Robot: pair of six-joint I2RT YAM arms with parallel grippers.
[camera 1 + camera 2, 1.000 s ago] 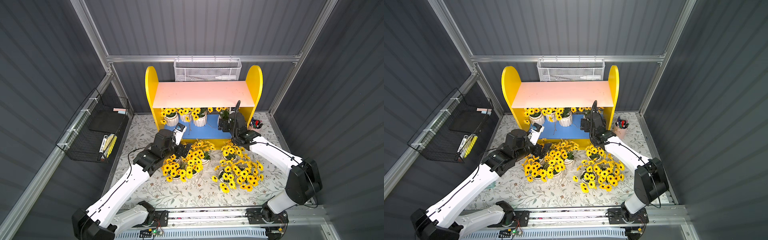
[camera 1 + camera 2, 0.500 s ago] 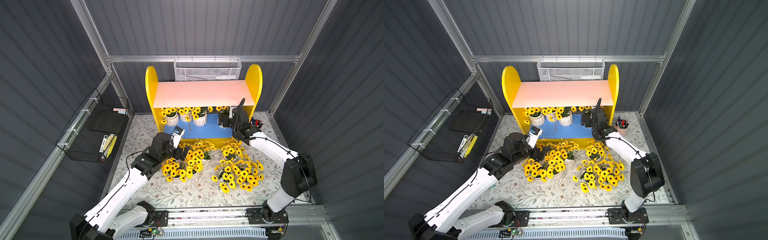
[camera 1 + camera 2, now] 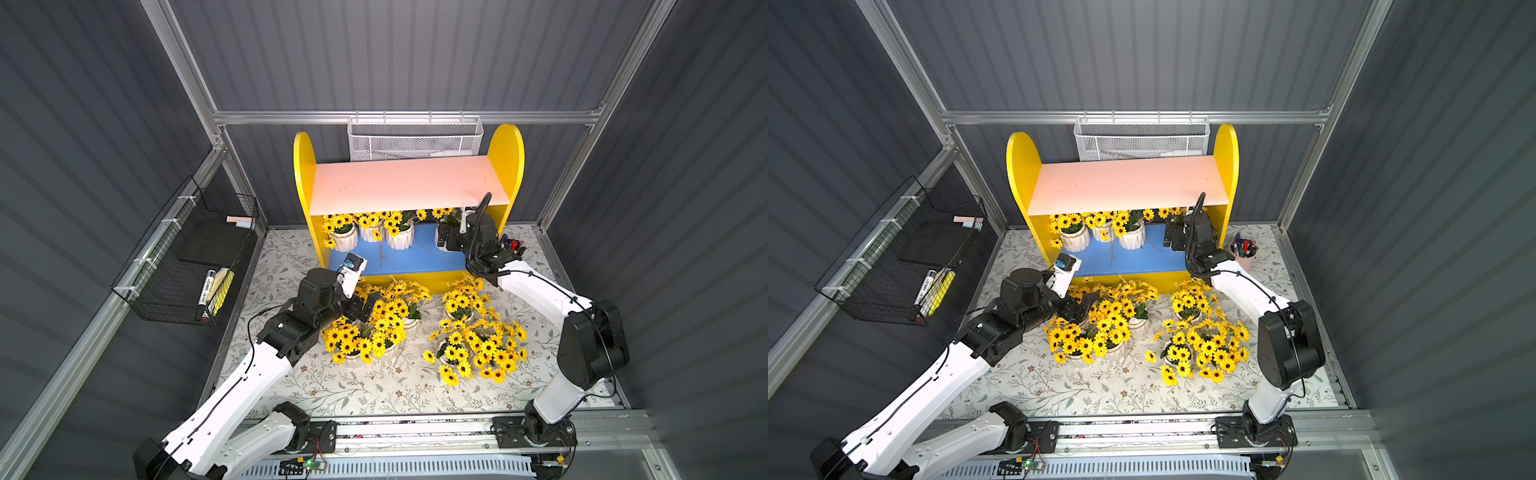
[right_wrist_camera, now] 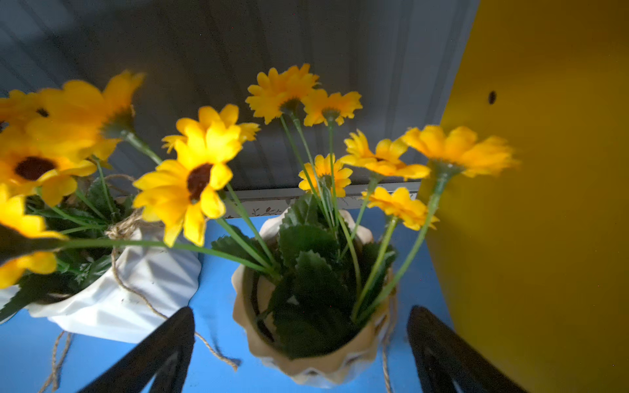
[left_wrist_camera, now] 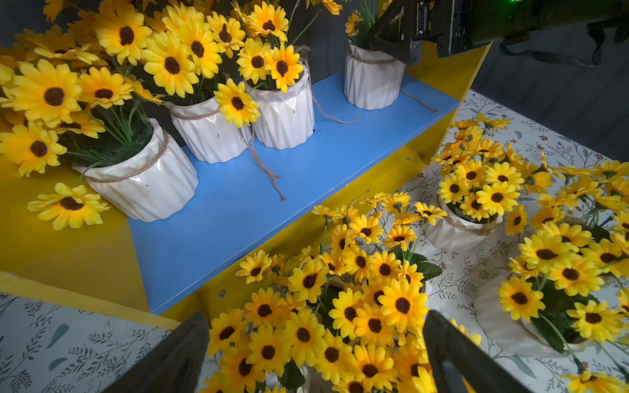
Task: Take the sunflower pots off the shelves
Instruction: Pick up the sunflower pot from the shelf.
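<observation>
The shelves [image 3: 407, 183] have a pink upper board and a blue lower board [image 3: 411, 257]. Three sunflower pots [image 3: 345, 239] [image 3: 370, 232] [image 3: 400, 237] stand at the left of the blue board. A fourth pot [image 4: 316, 340] stands at its right end, by the yellow side panel. My right gripper [image 4: 299, 310] [image 3: 446, 241] is open around this pot, with a gap on each side. Several more pots stand on the mat in two clusters [image 3: 374, 328] [image 3: 473, 336]. My left gripper [image 5: 313, 316] [image 3: 368, 305] hangs open over the left cluster's flowers, holding nothing.
A black wire basket [image 3: 187, 257] hangs on the left wall. A white mesh basket [image 3: 415, 141] hangs behind the shelves. A pink cup of pens [image 3: 1244, 251] stands on the floral mat [image 3: 374, 386] just right of the shelves, beside my right arm.
My right gripper has pushed a little deeper into the lower shelf, around the right-hand pot. My left arm has drawn back slightly over the pots on the mat. Both stay open.
</observation>
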